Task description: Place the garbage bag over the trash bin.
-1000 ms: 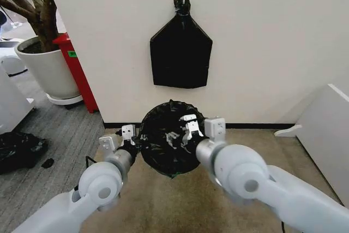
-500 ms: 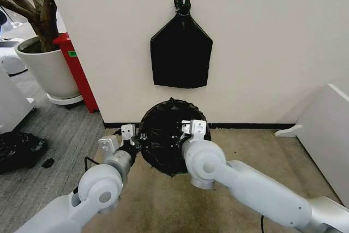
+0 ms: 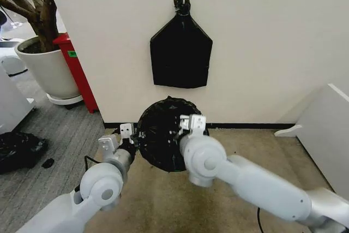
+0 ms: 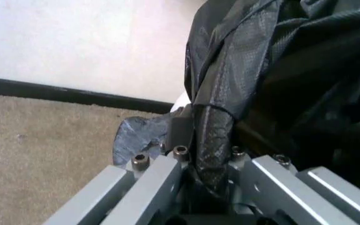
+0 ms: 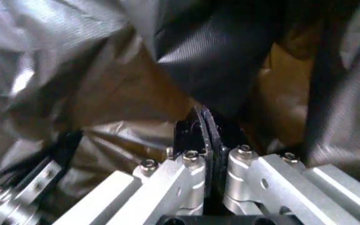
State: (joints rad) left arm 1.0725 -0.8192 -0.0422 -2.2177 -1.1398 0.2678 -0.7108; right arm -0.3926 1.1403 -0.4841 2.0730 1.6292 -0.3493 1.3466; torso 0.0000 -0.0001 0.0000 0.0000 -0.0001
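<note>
The garbage bag (image 3: 161, 137), black and wrinkly, lines the round, open trash bin on the floor against the wall. The trash bin is hidden beneath it. My left gripper (image 3: 130, 136) is at the bag's left edge; the left wrist view shows its fingers (image 4: 167, 161) shut on a twisted fold of the garbage bag (image 4: 213, 126). My right gripper (image 3: 190, 125) is over the bag's right half. In the right wrist view its pads (image 5: 196, 133) are pressed together with nothing between them, inside the garbage bag (image 5: 211, 70).
A flat black bundle (image 3: 181, 53) hangs on the wall above. At the left are a large white plant pot (image 3: 48, 72), a red stand (image 3: 80, 75) and a dark lumpy bag (image 3: 19, 148) on the floor. A white panel (image 3: 327, 135) stands at the right.
My right arm has swung inward to the left, and its gripper has moved from the bag's right rim towards its middle. The bag's inside has opened out slightly. The left gripper has held still.
</note>
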